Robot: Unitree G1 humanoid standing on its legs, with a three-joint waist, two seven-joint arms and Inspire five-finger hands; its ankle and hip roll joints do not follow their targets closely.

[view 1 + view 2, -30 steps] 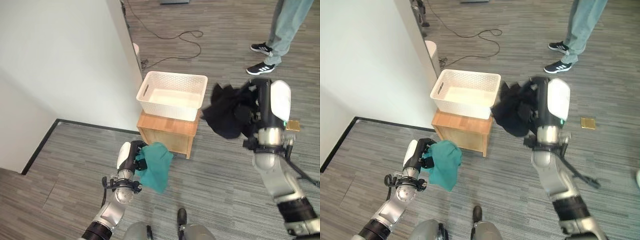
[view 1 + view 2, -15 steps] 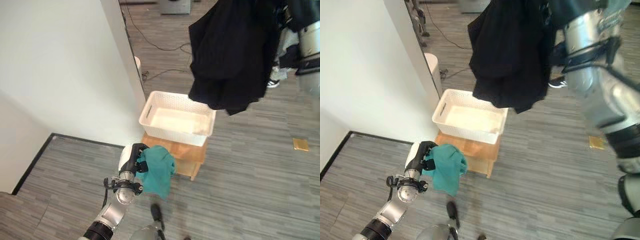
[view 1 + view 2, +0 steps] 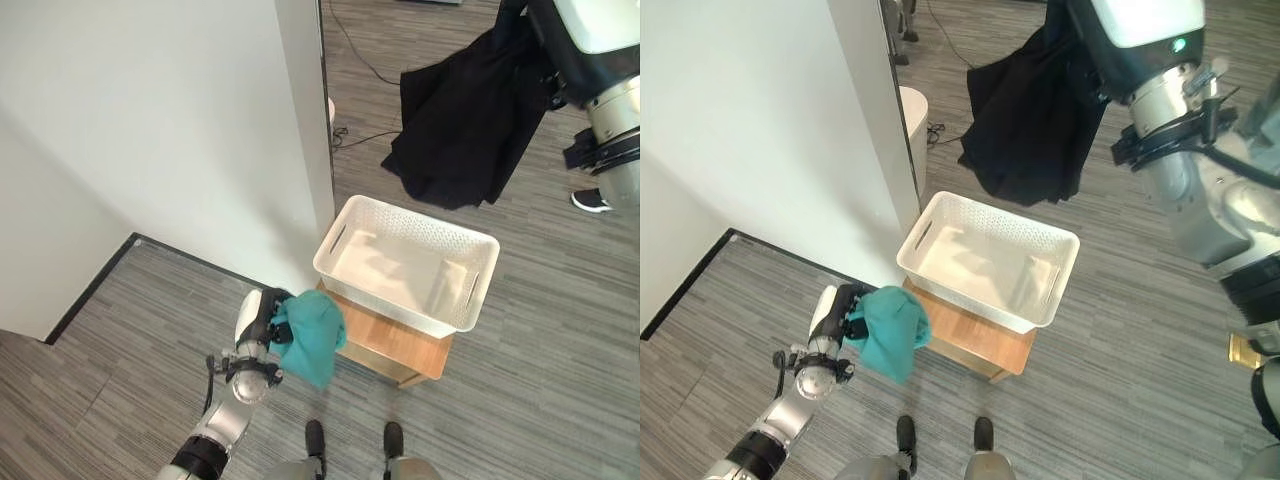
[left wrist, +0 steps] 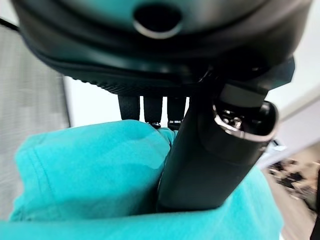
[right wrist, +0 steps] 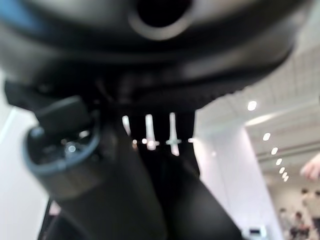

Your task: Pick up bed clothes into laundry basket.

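Behind black garment (image 3: 470, 120), right robot hand (image 5: 125, 150), fingers hidden.

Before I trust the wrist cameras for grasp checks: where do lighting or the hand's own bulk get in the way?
Right wrist view: bright ceiling lights sit behind the right hand, so it reads as a dark silhouette. Left wrist view: the left hand blocks much of the view, but the teal cloth it grips is evenly lit. Left eye view: even light, no glare on the white basket or black garment.
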